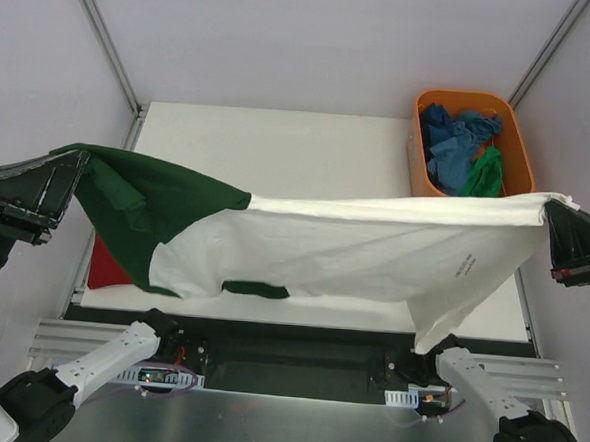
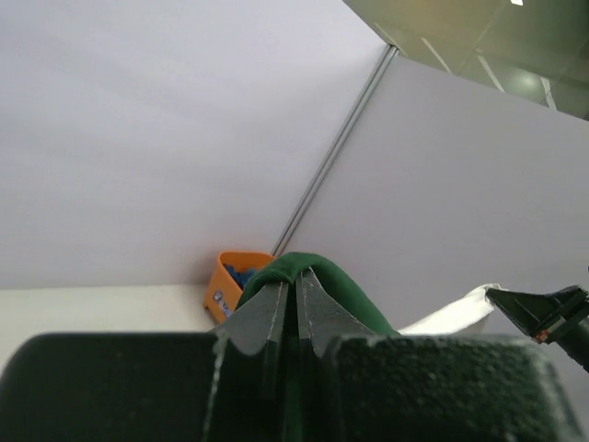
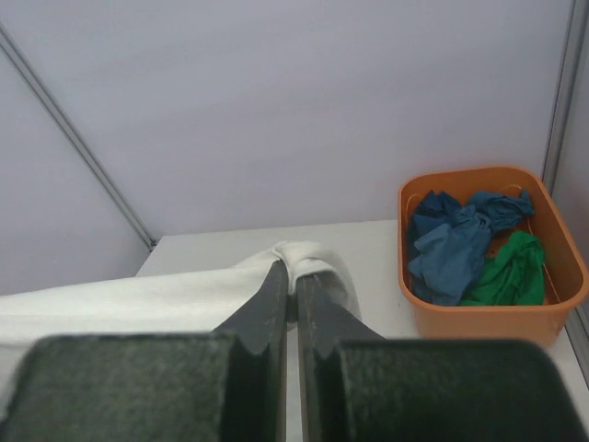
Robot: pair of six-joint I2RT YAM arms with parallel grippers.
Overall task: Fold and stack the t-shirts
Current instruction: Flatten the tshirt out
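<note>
The job looks to be at an early stage. The white and green shirt (image 1: 373, 251) is in the air, stretched wide between the two arms above the desk (image 1: 279, 150), and nothing about it is folded yet. The left jaws are clamped on its dark green end, the right jaws on a bunched white edge, and the loose cloth sags toward the near side of the desk. A red shirt (image 1: 107, 268) lies at the desk's left edge, mostly hidden under the hanging green part (whether it is folded I cannot tell). The blue shirts (image 1: 458, 141) and a green shirt (image 1: 486, 175) sit crumpled in the orange tub (image 1: 467, 95) at the far right corner, so I judge that most of the folding and all of the stacking remain.

The desk is plain white and flat. Pale grey walls (image 1: 316, 42) joined by thin metal strips (image 1: 104, 37) close it in on three sides.
</note>
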